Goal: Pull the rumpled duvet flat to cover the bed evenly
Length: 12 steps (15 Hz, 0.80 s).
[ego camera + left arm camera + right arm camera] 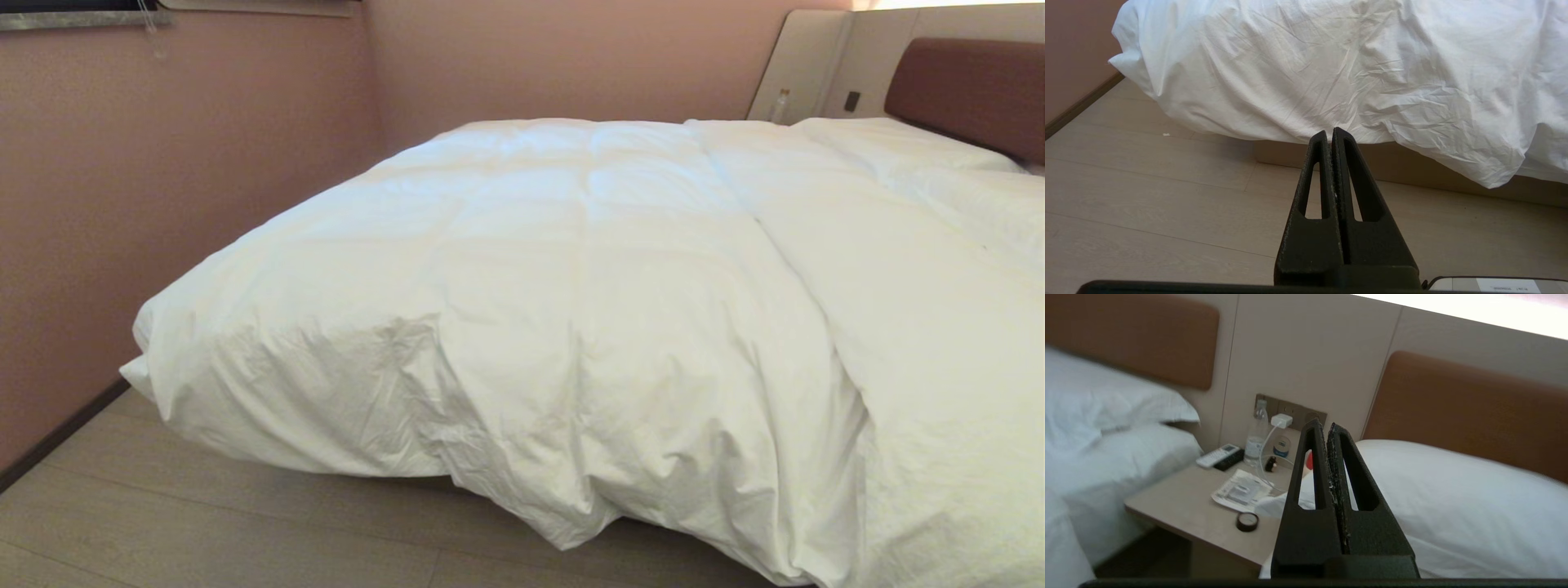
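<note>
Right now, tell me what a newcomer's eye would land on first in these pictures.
The puffy white duvet fills the head view, spread over the bed and hanging crumpled over its near edge toward the floor. The shut left tool points at that hanging edge; the shut right tool faces a cluttered nightstand between two beds.

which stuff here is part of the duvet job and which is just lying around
Part of the job:
- duvet, draped over the foot of the bed
- bed, base showing under it
- left gripper, shut, well above the floor
- right gripper, shut, empty

Just lying about:
- nightstand
- water bottle
- remote
- charger
- leaflet
</note>
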### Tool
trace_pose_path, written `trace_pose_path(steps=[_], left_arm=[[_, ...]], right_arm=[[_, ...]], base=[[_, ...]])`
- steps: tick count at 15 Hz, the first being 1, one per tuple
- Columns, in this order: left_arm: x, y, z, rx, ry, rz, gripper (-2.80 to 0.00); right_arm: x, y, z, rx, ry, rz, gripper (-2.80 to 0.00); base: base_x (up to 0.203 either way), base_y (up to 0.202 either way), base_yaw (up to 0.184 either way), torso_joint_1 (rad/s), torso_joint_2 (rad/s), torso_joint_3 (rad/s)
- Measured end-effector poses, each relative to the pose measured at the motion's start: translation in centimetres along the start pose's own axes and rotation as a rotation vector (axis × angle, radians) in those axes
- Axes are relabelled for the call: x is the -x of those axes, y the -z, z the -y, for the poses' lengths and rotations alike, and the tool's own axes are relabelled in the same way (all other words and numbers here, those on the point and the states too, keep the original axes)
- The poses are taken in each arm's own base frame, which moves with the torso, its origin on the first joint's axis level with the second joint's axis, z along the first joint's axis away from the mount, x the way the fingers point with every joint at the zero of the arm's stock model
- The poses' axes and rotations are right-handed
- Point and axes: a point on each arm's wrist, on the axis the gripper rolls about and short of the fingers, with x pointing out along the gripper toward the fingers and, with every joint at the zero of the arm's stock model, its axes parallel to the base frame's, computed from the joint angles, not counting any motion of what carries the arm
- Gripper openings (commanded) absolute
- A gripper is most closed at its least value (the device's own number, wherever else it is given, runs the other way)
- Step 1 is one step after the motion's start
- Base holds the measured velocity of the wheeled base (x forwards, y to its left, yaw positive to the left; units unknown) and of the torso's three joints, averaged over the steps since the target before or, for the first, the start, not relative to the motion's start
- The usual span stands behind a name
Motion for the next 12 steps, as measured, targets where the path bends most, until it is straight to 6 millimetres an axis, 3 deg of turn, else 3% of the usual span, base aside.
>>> trace_pose_path(steps=[7,12], left_arm=[[0.0,0.0,0.0,0.000,0.000,0.000,-2.80],[0.0,0.0,0.0,0.000,0.000,0.000,-2.80]], right_arm=[[-0.1,-1.1,2.3,-0.245,0.046,0.100,-2.80],[-0.1,-1.7,4.2,-0.291,0.083,0.075,-2.80]], base=[[0.000,0.000,0.000,0.000,0.00,0.000],[0.000,0.000,0.000,0.000,0.00,0.000]])
